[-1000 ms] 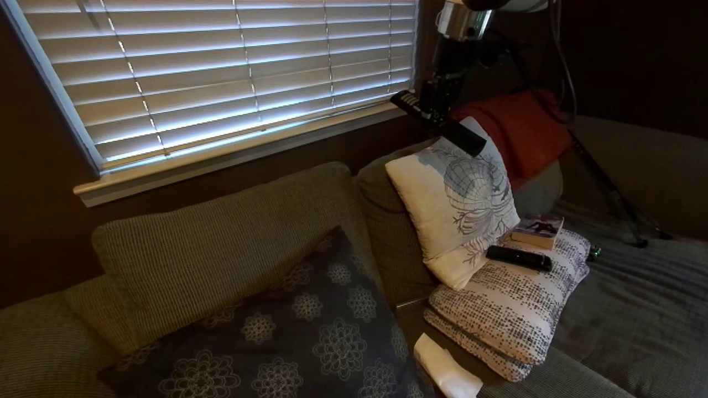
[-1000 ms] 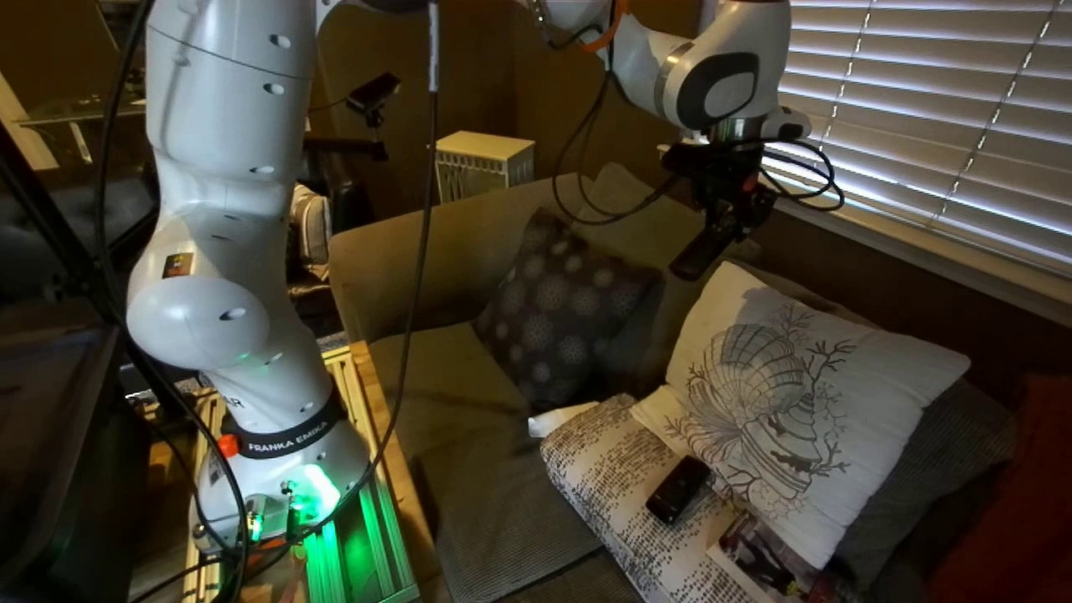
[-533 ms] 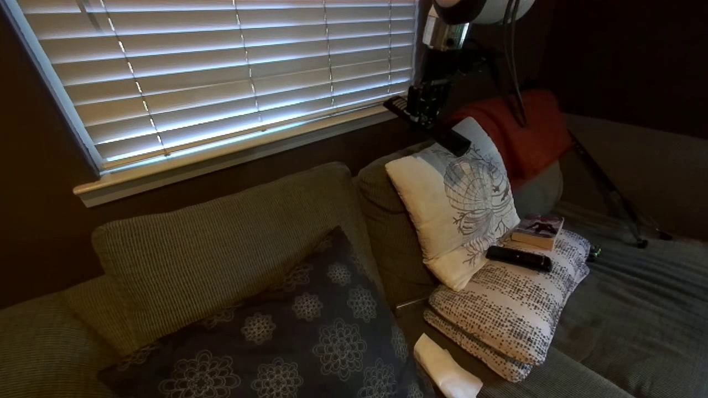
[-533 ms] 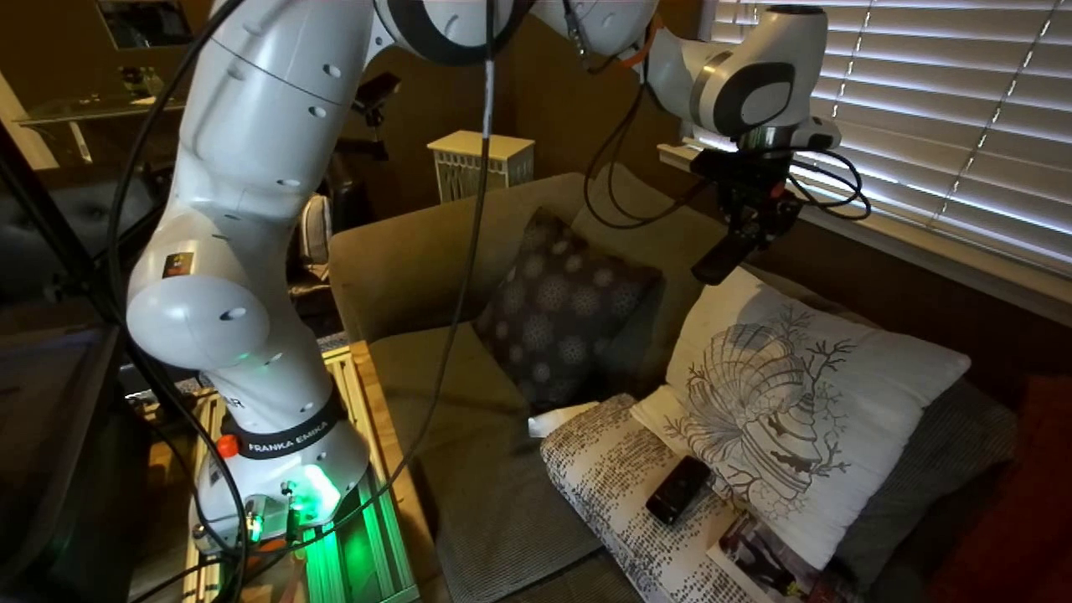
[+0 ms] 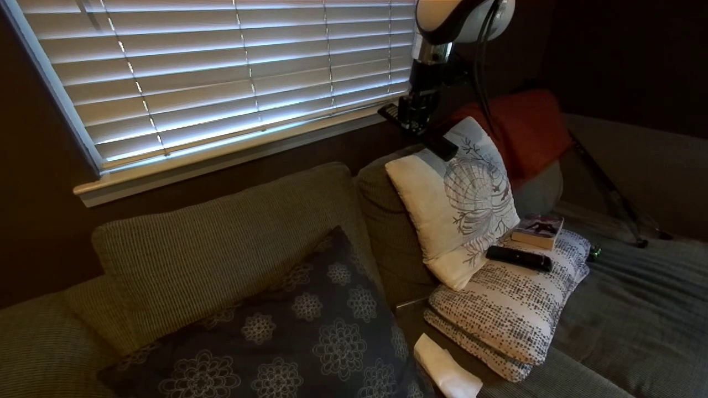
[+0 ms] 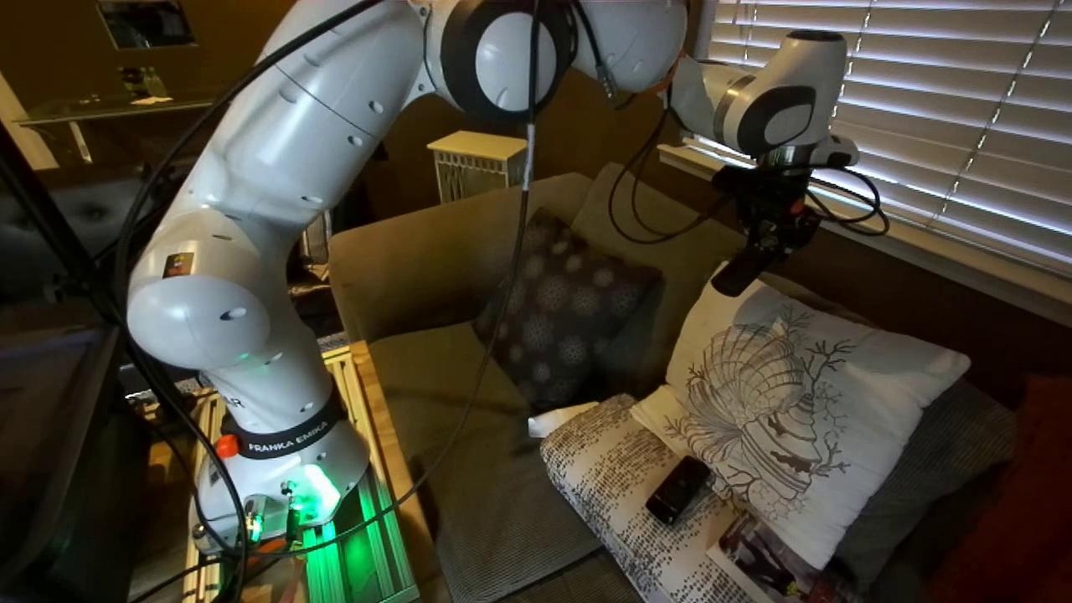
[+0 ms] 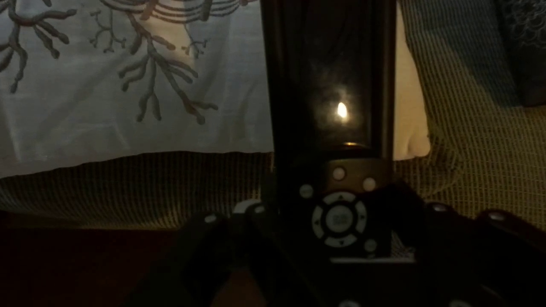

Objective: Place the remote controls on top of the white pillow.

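Tool [image 5: 412, 124] grasping black remote [image 6: 740, 272]; moved lower over the last second, now at white pillow's [image 6: 800, 402] top edge near a corner, contact unclear. Likely final approach. Second remote [image 5: 519, 258] on dotted cushion [image 5: 500, 307], still to do.

window blinds [image 5: 221, 58] (backlit) | dark brown wall [image 5: 38, 215] | ribbed sofa [image 5: 238, 237]

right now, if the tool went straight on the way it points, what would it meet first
Probably the white pillow near its upper edge, touched by the remote control in the tool; depth is unclear, so the sofa cushion behind could come first.
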{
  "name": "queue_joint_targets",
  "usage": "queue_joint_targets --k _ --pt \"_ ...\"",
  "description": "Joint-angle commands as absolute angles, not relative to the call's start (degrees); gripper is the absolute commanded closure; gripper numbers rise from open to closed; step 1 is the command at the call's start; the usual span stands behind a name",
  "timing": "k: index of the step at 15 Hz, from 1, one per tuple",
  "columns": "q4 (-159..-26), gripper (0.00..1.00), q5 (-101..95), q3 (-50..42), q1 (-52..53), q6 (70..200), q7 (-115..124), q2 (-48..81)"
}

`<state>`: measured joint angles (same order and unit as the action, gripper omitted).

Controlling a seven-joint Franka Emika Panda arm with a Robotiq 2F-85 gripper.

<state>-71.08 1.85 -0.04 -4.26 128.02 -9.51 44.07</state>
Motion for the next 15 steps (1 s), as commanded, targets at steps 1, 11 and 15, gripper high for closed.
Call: queue_joint_targets --k 1,11,15 --pt "-61.5 0.63 0.3 -0.9 -3.4 123.9 -7.1 49.7" --pt "-48.6 0.63 -0.5 -1.5 -2.9 119.4 -5.8 59.8" --pt "-44.8 0.63 -0.8 -1.7 -3.0 118.0 -5.3 62.7"
